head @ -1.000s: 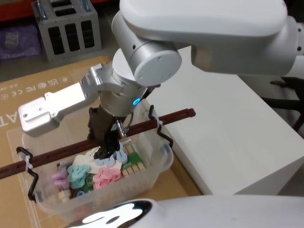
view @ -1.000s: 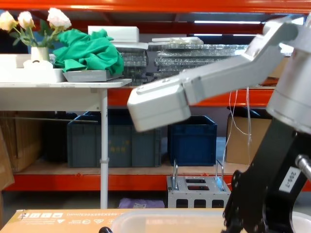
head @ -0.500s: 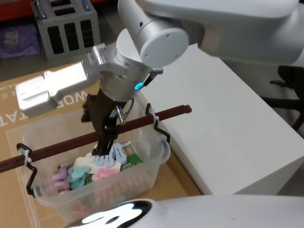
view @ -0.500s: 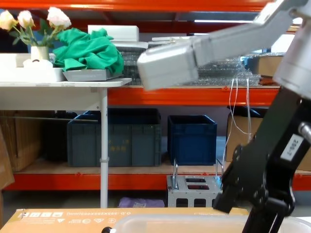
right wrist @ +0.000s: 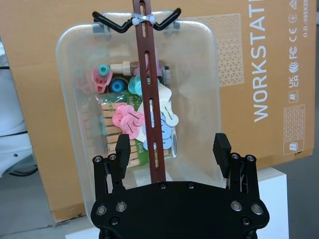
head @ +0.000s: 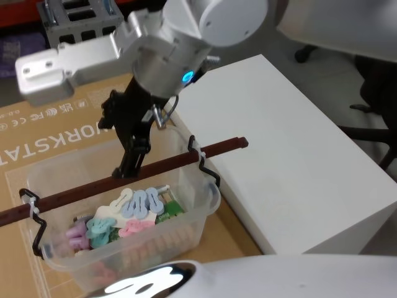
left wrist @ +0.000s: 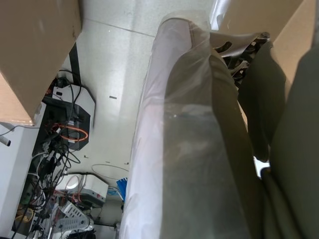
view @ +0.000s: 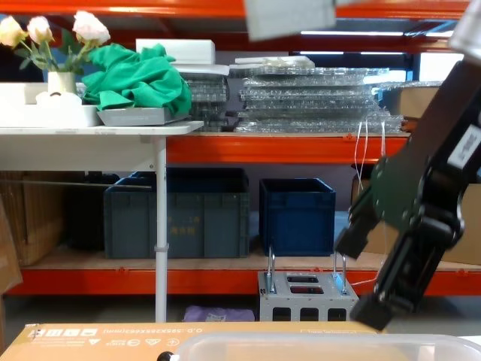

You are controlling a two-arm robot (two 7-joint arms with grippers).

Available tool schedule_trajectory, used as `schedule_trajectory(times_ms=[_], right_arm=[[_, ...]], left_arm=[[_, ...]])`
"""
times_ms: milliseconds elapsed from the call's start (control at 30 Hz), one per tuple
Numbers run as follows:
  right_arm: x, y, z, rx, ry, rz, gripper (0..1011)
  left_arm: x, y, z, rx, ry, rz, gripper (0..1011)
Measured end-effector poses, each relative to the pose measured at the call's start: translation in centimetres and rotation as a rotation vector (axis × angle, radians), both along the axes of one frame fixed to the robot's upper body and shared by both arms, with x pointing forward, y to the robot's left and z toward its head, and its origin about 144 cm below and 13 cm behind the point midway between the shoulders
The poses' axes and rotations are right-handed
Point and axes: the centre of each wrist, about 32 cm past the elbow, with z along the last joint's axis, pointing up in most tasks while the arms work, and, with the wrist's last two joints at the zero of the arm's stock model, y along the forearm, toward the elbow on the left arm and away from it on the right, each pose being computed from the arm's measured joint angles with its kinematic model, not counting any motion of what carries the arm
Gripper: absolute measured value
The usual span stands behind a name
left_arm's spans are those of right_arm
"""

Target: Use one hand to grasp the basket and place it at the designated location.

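The basket (head: 200, 208) stands on a brown cardboard sheet (head: 56, 133), at the sheet's right edge near its front corner, just beside a white block (head: 291, 155). Its brown handle (head: 180, 160) stands upright over the tub and runs across it from the left rim to the right rim on black wire pivots. Inside the basket lies a heap of coloured plastic clips (head: 133, 208) and wooden pegs.

The right gripper (head: 131, 160) hangs over the middle of the handle, pointing down, with its fingers spread wide and pinching nothing. In the right wrist view the bar (right wrist: 144, 74) runs between the two black fingers (right wrist: 122, 145) without meeting either. In the chest view the gripper (view: 361, 282) hangs above the basket's rim (view: 301, 346).
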Motion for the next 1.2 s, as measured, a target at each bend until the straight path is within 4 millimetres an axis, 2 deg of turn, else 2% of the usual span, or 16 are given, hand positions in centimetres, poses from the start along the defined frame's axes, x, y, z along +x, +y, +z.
schedule_trajectory(times_ms=[267,600,700,1200], right_arm=[[-0.1,-1.4,1.7,0.046,-0.005,-0.009,1001],[-0.3,-1.6,1.9,0.056,-0.008,-0.003,1000],[-0.4,-1.4,1.7,0.051,-0.01,-0.001,1000],[-0.7,1.4,-2.1,-0.043,-0.025,0.034,1000]], left_arm=[[0.0,0.0,0.0,0.0,0.0,0.0,0],[0.0,0.0,0.0,0.0,0.0,0.0,0],[0.0,0.0,0.0,0.0,0.0,0.0,0],[0.0,0.0,0.0,0.0,0.0,0.0,0]])
